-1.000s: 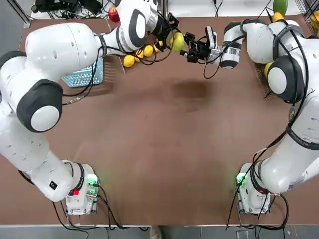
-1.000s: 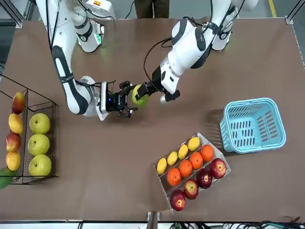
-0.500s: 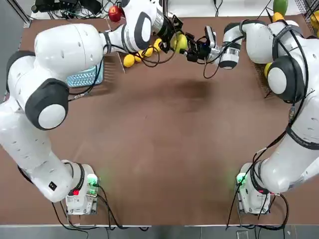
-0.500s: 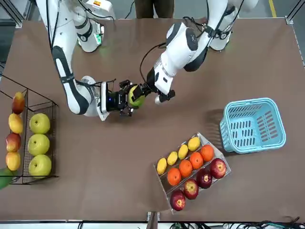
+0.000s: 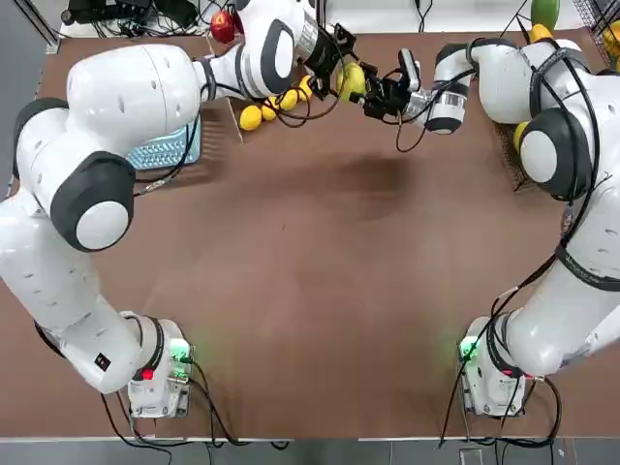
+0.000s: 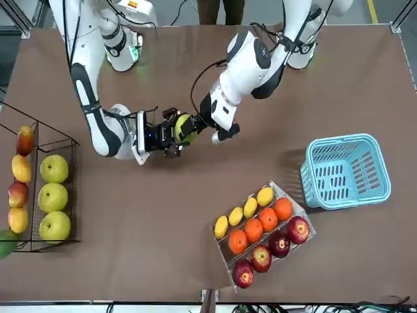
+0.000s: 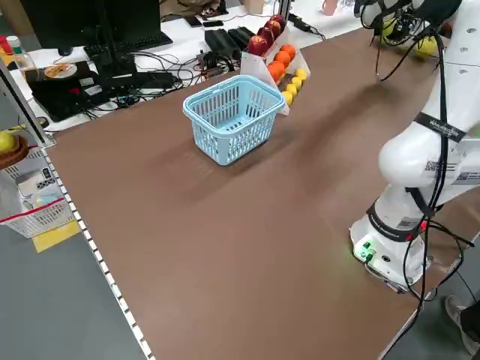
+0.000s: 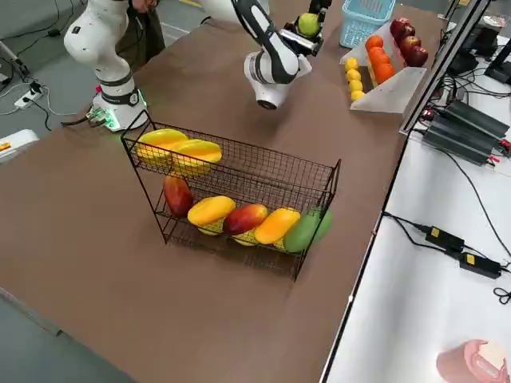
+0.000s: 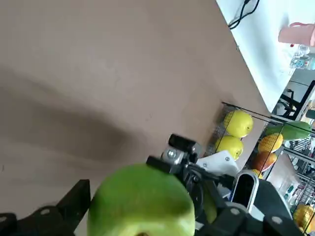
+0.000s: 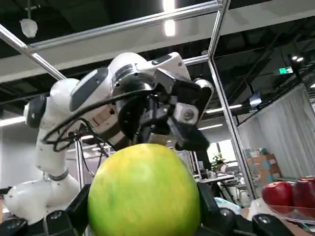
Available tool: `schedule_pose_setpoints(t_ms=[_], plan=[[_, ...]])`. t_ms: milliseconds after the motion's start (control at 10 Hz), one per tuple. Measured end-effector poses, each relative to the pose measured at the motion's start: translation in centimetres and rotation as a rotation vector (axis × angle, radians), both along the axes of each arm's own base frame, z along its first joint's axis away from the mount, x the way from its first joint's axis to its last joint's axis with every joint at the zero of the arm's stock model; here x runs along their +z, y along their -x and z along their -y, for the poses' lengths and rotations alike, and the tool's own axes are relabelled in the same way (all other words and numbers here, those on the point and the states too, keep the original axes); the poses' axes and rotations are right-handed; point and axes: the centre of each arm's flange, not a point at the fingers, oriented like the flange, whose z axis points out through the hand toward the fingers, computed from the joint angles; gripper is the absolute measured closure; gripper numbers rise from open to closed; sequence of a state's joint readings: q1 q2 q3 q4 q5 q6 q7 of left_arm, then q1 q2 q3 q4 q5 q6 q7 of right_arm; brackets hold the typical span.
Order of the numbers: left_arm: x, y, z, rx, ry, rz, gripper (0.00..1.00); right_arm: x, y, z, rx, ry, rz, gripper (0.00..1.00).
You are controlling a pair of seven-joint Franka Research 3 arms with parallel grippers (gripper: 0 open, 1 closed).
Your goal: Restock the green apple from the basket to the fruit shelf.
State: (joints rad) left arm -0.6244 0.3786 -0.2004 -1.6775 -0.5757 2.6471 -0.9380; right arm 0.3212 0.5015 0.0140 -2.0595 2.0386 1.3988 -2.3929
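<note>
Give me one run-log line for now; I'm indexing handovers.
handover | green apple between both pincers, left pincer and right pincer | over table | not yet on fruit shelf

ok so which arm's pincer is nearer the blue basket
The left one. The left pincer is at the green apple on the side toward the basket; the right pincer is at the apple's far side, farther from the basket.
</note>
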Motion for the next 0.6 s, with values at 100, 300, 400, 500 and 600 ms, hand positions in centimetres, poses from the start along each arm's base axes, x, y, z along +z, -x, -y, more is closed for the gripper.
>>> schedule_pose_setpoints(t_ms=[100,300,400,500,600], plan=[[0.4,-0.4,-0.3,-0.011,-0.017,0.012,0.00,0.0,-0.1,0.3,0.016,0.002,-0.033,0.12],[2.0,-1.9,-2.8,-0.056,-0.086,-0.029,0.00,0.6,-2.3,4.2,0.039,0.083,-0.054,0.12],[3.8,-3.4,-6.1,-0.079,-0.123,-0.056,0.00,2.0,-4.3,8.0,0.037,0.161,-0.043,0.12],[5.9,-4.8,-10.4,-0.105,-0.153,-0.071,0.00,4.0,-6.1,12.1,0.025,0.257,-0.025,0.12],[7.8,-6.1,-15.1,-0.123,-0.183,-0.079,0.00,6.7,-7.7,16.1,0.008,0.369,-0.004,0.12]])
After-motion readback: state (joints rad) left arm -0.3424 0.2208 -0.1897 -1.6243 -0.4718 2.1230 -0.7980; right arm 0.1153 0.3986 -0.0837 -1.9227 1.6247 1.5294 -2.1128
